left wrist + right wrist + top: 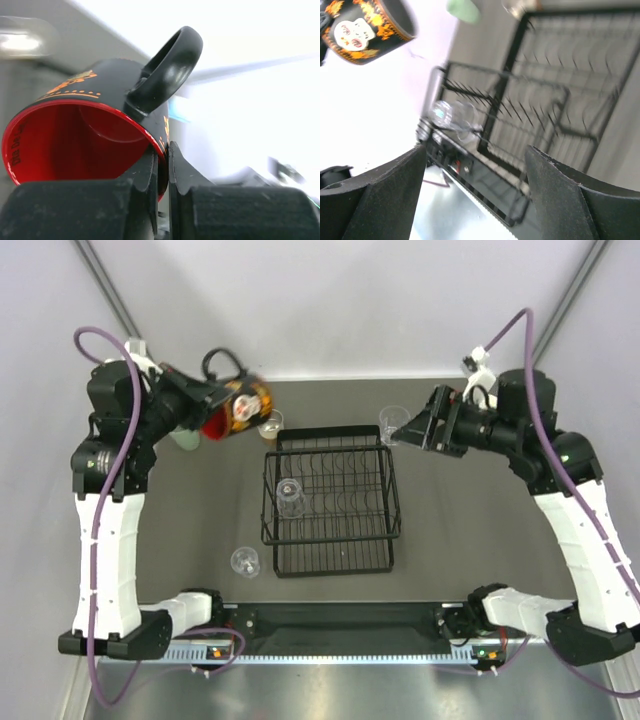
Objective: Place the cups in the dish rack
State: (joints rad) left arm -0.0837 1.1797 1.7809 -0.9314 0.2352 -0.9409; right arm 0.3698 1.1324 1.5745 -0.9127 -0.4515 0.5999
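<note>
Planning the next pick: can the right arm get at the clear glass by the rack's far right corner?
Probably yes. The right gripper is open, empty and high above the glass, which stands outside the rack with nothing between them.

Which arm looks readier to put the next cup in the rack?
Left. The left gripper is shut on the mug, lifted by the far left corner of the rack. The right gripper is open and empty, high above the table.

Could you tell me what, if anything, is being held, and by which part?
The left gripper pinches the black, red-lined mug by its rim beside the handle; right gripper empty.
</note>
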